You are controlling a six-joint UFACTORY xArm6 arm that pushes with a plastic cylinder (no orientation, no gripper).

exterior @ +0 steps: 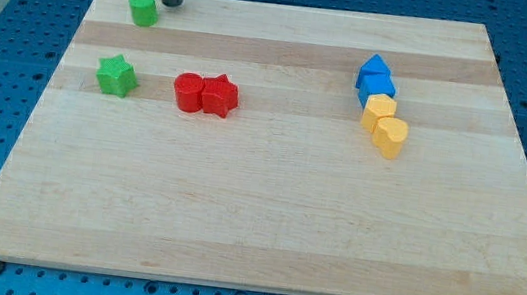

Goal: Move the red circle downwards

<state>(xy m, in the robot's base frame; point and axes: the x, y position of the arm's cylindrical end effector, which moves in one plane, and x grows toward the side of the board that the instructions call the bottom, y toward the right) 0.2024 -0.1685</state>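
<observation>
The red circle (188, 92) lies on the wooden board (265, 218) left of centre, touching a red star (219, 95) on its right. My tip (172, 1) rests near the board's top edge at the upper left, just right of a green block (143, 9). The tip is well above the red circle and slightly to its left, not touching it.
A green star (116, 76) lies left of the red circle. At the right, two blue blocks (375, 79) and two yellow blocks (385, 125) form a touching column. Blue perforated table surrounds the board.
</observation>
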